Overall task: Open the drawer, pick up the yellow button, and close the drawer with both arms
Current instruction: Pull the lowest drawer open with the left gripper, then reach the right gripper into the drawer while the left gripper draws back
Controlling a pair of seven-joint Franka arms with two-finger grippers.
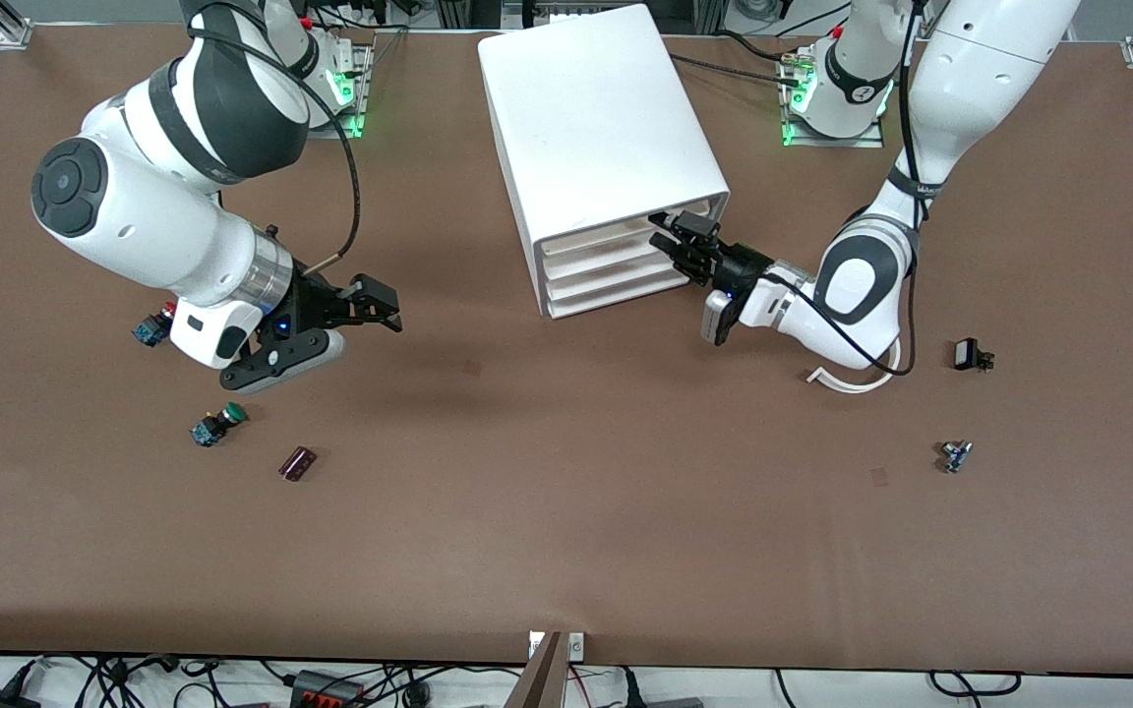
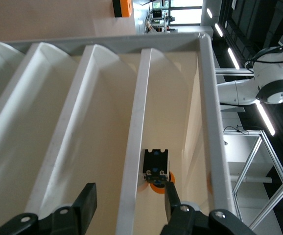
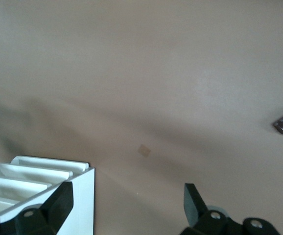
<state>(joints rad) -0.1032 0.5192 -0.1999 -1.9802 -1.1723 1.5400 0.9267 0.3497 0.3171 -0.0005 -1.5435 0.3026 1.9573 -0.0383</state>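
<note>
The white cabinet [image 1: 596,118] stands at the middle of the table near the arms' bases. Its top drawer [image 1: 594,239] looks pushed in, level with the three below. My left gripper [image 1: 667,230] is open at that drawer's front. In the left wrist view the gripper [image 2: 128,208] straddles the drawer's front lip [image 2: 136,122], with one finger [image 2: 170,196] inside. The button [image 2: 156,182], orange cap on a dark body, lies in the drawer just past that finger. My right gripper [image 1: 391,307] is open and empty over bare table toward the right arm's end; it also shows in the right wrist view [image 3: 128,208].
A red-capped button [image 1: 155,324], a green-capped button [image 1: 217,425] and a maroon part [image 1: 297,463] lie by the right arm. A black part [image 1: 970,354], a small part [image 1: 956,455] and a white strip [image 1: 852,379] lie by the left arm.
</note>
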